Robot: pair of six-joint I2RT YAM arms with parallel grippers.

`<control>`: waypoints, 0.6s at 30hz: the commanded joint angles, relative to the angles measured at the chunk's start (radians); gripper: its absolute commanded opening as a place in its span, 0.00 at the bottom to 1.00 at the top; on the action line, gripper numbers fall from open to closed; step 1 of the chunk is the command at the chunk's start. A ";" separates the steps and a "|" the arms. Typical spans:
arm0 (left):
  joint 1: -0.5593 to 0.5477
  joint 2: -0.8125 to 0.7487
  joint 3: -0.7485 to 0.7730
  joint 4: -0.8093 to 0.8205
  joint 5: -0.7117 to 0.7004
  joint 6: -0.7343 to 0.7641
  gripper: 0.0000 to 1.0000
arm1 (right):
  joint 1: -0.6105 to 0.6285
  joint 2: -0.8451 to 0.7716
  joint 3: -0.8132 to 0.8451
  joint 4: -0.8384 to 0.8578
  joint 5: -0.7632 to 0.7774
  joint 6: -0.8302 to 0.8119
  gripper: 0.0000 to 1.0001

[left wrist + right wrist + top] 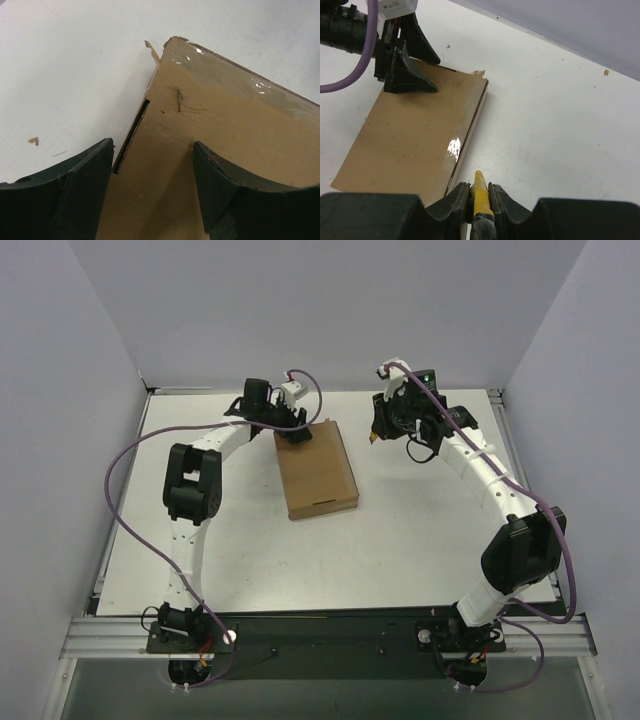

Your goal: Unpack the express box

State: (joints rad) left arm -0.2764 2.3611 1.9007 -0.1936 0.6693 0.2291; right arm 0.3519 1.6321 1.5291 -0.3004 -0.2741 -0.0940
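I see left jaws open over the express box (320, 475), right jaws gripping the yellow knife (479, 191); cutting could slide it.

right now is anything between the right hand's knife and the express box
Nothing visible. The right hand, shut on the yellow utility knife, is beside the express box's edge, only bare table between; the left hand is at its far corner.
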 commanded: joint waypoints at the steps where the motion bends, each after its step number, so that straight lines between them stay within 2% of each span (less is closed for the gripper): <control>1: -0.047 -0.170 -0.194 -0.004 -0.066 0.097 0.73 | 0.018 -0.035 -0.014 0.032 0.024 -0.013 0.00; 4: -0.087 -0.232 -0.258 -0.075 -0.088 0.177 0.73 | 0.022 -0.038 -0.015 0.032 0.024 -0.019 0.00; 7: -0.101 -0.293 -0.334 -0.150 -0.141 0.153 0.70 | 0.024 -0.044 -0.027 0.032 0.027 -0.029 0.00; 11: -0.095 -0.378 -0.464 -0.198 -0.235 0.041 0.69 | 0.024 -0.052 -0.052 0.037 0.049 -0.042 0.00; 13: -0.075 -0.431 -0.509 -0.159 -0.250 -0.037 0.68 | 0.025 -0.058 -0.069 0.044 0.064 -0.044 0.00; 18: -0.044 -0.496 -0.540 -0.153 -0.249 -0.079 0.66 | 0.029 -0.055 -0.083 0.061 0.066 -0.030 0.00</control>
State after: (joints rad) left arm -0.3546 1.9369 1.3785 -0.3027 0.4641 0.2157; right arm 0.3721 1.6257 1.4528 -0.2787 -0.2256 -0.1246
